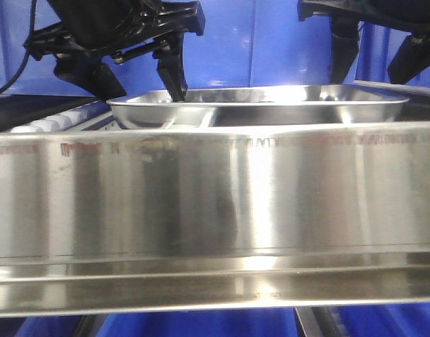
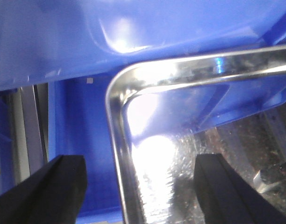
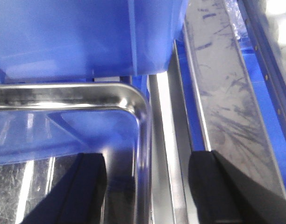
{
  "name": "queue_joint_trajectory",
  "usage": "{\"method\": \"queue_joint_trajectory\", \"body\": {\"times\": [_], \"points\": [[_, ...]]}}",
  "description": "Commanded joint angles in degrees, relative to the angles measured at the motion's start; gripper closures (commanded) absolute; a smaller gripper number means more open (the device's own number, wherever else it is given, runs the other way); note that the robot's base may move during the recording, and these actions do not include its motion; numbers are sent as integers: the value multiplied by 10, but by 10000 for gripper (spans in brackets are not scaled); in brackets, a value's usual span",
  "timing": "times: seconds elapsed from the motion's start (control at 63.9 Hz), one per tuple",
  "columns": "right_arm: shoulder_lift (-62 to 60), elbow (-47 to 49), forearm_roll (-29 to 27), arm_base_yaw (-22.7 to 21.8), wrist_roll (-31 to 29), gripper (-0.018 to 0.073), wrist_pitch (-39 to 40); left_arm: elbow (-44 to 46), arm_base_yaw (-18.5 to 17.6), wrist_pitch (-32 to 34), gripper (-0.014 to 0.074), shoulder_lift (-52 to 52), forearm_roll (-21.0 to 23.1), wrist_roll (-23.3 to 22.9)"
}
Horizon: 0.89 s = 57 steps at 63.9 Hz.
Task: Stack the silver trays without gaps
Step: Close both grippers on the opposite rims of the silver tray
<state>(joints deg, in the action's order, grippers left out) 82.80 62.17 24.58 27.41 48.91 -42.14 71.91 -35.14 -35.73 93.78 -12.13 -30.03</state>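
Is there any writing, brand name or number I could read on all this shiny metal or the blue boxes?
Reddish print along the top of the brushed-steel rail: too blurred to read.
Silver tray: no writing visible.
Blue bins: no writing visible.

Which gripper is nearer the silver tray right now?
Right, slightly. The left gripper is over the left rim of the silver tray, its fingertips still above it; the right gripper straddles its right rim and seems to hang a little lower.
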Motion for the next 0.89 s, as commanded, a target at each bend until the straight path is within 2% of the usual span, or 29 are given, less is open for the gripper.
{"method": "queue_joint_trajectory", "body": {"times": [0.0, 0.251, 0.47, 0.877], "points": [[0, 4, 3, -3, 0, 263, 6, 4, 6, 10, 207, -3, -1, -2], [12, 4, 1, 15, 0, 263, 10, 4, 29, 6, 207, -3, 9, -2], [29, 4, 12, 17, 0, 263, 9, 4, 26, 7, 207, -3, 26, -2], [29, 4, 16, 17, 0, 263, 21, 4, 15, 1, 207, 31, 24, -2]]}}
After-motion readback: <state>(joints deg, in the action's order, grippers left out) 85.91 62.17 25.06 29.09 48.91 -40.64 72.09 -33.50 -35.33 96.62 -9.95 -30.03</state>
